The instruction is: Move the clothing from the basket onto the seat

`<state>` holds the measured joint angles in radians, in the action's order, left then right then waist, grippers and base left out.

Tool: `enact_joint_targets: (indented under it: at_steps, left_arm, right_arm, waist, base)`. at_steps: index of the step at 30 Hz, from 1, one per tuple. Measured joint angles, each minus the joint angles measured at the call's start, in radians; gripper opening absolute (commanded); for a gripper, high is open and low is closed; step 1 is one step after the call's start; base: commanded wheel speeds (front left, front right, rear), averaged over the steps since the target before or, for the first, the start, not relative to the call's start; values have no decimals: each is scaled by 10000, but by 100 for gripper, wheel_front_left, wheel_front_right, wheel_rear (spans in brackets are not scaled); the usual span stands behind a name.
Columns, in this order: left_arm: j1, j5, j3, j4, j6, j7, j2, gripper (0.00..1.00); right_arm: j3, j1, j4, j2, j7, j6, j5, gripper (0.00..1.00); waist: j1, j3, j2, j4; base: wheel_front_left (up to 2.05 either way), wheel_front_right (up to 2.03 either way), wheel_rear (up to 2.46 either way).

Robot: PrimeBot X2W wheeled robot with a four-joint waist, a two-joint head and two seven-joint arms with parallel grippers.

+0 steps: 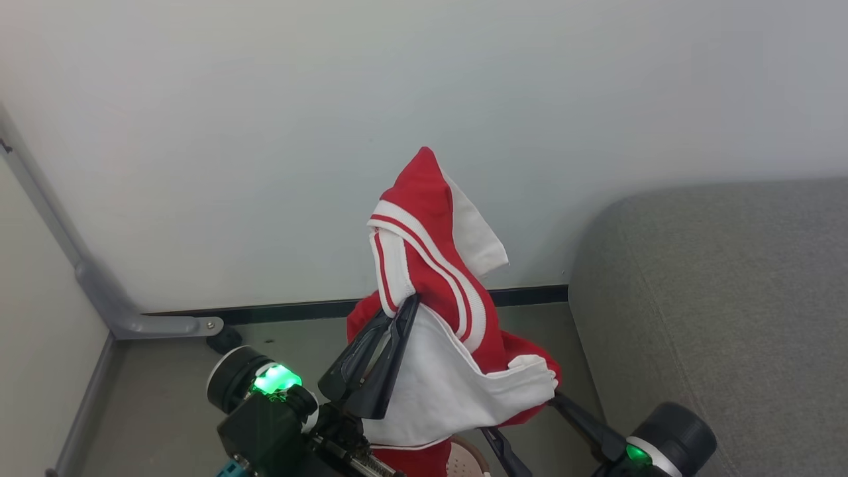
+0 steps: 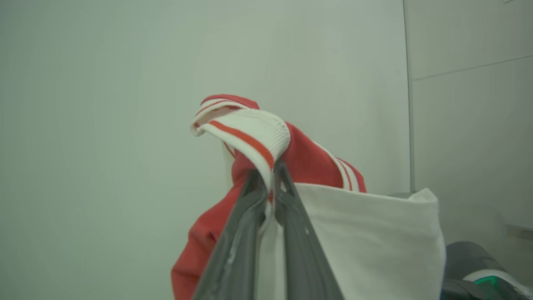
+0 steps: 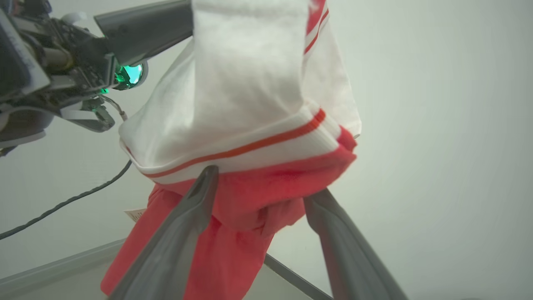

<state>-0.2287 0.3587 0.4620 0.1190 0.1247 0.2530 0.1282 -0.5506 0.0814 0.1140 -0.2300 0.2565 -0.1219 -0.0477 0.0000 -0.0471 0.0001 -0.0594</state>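
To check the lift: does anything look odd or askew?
The red and white fabric garment hangs bunched, pinched only at a striped edge by the left gripper; the open right gripper straddles its lower fold.

Left gripper (image 1: 404,308): long dark tapered fingers, glossy. Left wrist housing (image 1: 262,417) black, blocky; white ring (image 1: 217,366); green light (image 1: 277,379). Right gripper (image 3: 263,183): grey fingers. Right wrist (image 1: 679,427) black, rounded. Thin black cable (image 3: 62,204) beside left wrist housing.

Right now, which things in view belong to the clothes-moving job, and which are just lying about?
Job: red-and-white garment, pinched in the shut left gripper; open right gripper astride its lower folds; grey seat; basket rim.
Just there: grey floor bracket; black skirting strip; white wall.
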Motion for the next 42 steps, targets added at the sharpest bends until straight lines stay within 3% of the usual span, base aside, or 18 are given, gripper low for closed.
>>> enact_joint_targets:
  at_steps: [14, 27, 42]
  left_arm:
    - [-142, 35, 399, -98, 0, 0, 52, 0]
    - [-255, 190, 874, -228, 0, 0, 153, 0]
    - [-363, 355, 1413, -535, 0, 0, 267, 0]
  right_arm:
    - [-456, 1265, -1371, 364, 2, 173, 1133, 100]
    - [-1825, 2854, -2759, 723, 2, 148, 2336, 100]
    - [-2042, 3287, -3789, 1319, 2, 426, 2220, 100]
  waist:
    - [0, 38, 0, 174]
    - [0, -8, 0, 269]
    - [0, -148, 0, 533]
  base:
    - [0, 0, 0]
    - [0, 0, 0]
    - [0, 0, 0]
